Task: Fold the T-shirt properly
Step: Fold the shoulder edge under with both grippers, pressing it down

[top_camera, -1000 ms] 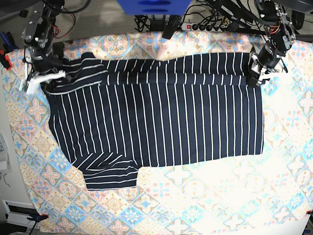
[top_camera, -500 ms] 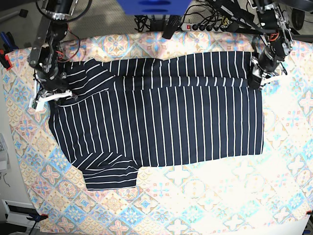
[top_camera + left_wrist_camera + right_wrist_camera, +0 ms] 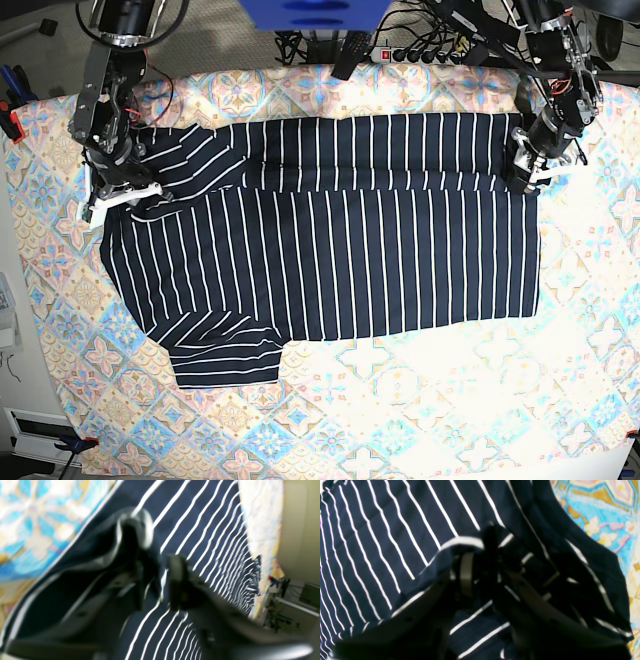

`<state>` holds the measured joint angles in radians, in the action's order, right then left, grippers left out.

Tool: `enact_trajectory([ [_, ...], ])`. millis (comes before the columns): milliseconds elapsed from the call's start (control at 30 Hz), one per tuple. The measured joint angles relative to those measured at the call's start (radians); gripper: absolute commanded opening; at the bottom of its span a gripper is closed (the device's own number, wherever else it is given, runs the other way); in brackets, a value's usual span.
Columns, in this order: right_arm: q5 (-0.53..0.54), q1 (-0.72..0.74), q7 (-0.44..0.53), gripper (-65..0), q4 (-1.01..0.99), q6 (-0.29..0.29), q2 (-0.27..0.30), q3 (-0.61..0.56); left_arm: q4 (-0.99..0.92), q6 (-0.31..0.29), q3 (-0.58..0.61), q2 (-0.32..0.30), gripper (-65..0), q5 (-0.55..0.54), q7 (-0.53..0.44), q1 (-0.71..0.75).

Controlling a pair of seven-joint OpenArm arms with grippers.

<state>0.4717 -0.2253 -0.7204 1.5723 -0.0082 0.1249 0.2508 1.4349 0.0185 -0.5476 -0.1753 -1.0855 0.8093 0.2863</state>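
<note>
Since the earlier base frames, the folded top band of the T-shirt (image 3: 330, 230) had been carried further down the frame, so its folded edge lay lower over the body, and both arms had come down with it. The right gripper (image 3: 118, 192), at the left of the base view, sat lower than before at the sleeve corner; the left gripper (image 3: 527, 170), at the upper right, rested at the hem corner.

In the left wrist view the left gripper (image 3: 156, 580) stood with its jaws parted, a fold of striped cloth between them; whether it still pinched the cloth could not be told. In the right wrist view the right gripper (image 3: 480, 577) showed a narrow gap with bunched fabric at its tips; its grip could not be told either.

The shirt was soft dark navy knit with thin white stripes, roughly rectangular, one sleeve jutting at the lower left. It lay flat on a pastel floral-tile cloth (image 3: 420, 400)
</note>
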Motion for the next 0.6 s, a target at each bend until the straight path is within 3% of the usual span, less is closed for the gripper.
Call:
enact_trajectory([
  [333,0.005,-0.093,0.002,-51.0,0.151,0.011,0.044,0.006,0.025,-0.003,-0.002,-0.002,-26.2,-0.006,0.011,0.06],
  [500,-0.002,-0.195,-0.005,-50.3,0.153,0.001,0.056,0.018,0.163,-0.008,-0.002,-0.002,-23.4,-0.087,0.013,0.185],
  [600,0.0,-0.23,-0.009,-45.1,0.15,0.0,0.055,0.018,0.18,-0.007,-0.002,-0.003,-23.4,-0.126,0.01,0.233],
])
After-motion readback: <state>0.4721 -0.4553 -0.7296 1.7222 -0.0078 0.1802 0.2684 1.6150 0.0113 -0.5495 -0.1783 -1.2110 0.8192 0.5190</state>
